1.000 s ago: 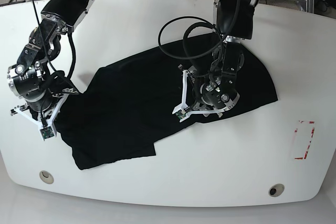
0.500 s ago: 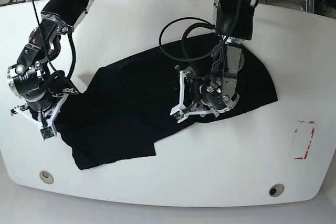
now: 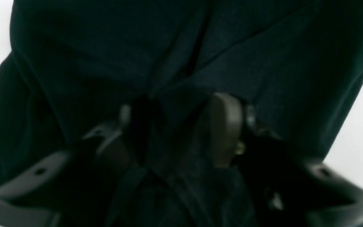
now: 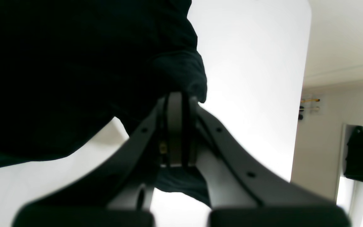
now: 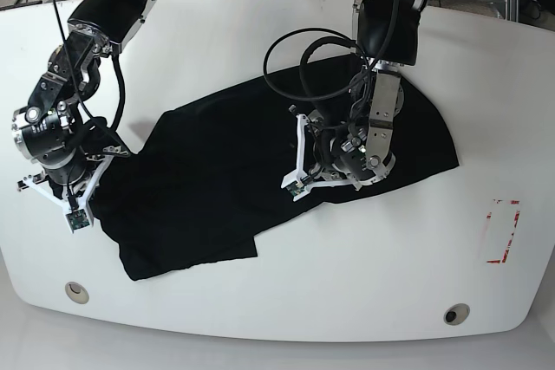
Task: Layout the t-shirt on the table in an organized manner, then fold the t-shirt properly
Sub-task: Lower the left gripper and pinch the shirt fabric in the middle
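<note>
1. The left arm comes down from the far edge of the table (image 5: 390, 257) in the base view, its upper link nearly upright and its wrist bent, with the left gripper (image 3: 180, 108) over the middle-to-right part of the black t-shirt (image 5: 208, 179).
2. In the left wrist view the two fingers stand apart, blurred at the tips, with dark cloth visible between them. The gripper is open and no cloth is visibly pinched; whether the tips touch the fabric I cannot tell.
3. The right arm slants down along the opposite side, its elbow high and its gripper angled toward the t-shirt's left-hand edge in the base view.
4. The right gripper (image 4: 181, 99) has its fingers drawn together on a bunched edge of the t-shirt.
5. The t-shirt lies diagonally across the table, spread wide but uneven, with a squared corner at its near edge and a broad, rounded end on the base view's right.
6. Its cloth is soft, matte and plain black. Close up it shows long creases, a narrow valley between ridges, and overlapping layers along one side.
7. The table is smooth, white and glossy, with rounded corners, two round grommet holes (image 5: 456, 314) near its front edge and a red dashed rectangle mark (image 5: 515, 230).
</note>
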### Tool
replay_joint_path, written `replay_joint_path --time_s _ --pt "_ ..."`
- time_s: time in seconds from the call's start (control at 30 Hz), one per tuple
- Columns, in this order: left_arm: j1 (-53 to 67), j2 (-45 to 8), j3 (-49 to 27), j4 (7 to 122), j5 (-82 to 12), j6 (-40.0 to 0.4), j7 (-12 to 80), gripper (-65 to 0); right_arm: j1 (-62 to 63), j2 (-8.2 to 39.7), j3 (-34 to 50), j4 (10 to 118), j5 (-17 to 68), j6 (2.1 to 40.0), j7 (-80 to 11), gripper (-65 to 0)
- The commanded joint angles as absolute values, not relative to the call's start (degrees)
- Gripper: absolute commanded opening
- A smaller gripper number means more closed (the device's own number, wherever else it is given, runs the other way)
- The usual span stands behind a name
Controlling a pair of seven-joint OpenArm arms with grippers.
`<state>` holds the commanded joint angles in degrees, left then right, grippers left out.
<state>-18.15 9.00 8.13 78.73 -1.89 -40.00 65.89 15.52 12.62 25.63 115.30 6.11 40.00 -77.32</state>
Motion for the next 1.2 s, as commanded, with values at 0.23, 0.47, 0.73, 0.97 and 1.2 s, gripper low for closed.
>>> replay_joint_path --time_s 0.23,0.47,0.73,0.97,1.2 --pt "-19.7 9.0 8.0 78.5 -1.8 -40.0 64.1 -29.3 15.5 12.6 25.6 115.3 6.1 40.0 -77.3 -64.5" --pt "-21.2 8.7 8.0 75.9 -1.8 -40.0 62.6 -28.3 15.5 12.6 25.6 115.3 6.1 40.0 -77.3 -64.5" --pt "-22.1 8.4 8.0 70.6 -1.9 -37.8 60.3 -28.2 15.5 12.6 25.6 115.3 6.1 40.0 -77.3 -64.5" --pt "-22.2 8.4 8.0 69.8 -1.7 -37.3 58.3 -28.2 15.4 12.6 25.6 115.4 6.1 40.0 -77.3 -64.5" --pt "-22.1 8.3 8.2 69.8 0.1 -35.3 57.9 -28.2 15.4 12.6 25.6 115.4 6.1 40.0 -77.3 -64.5"
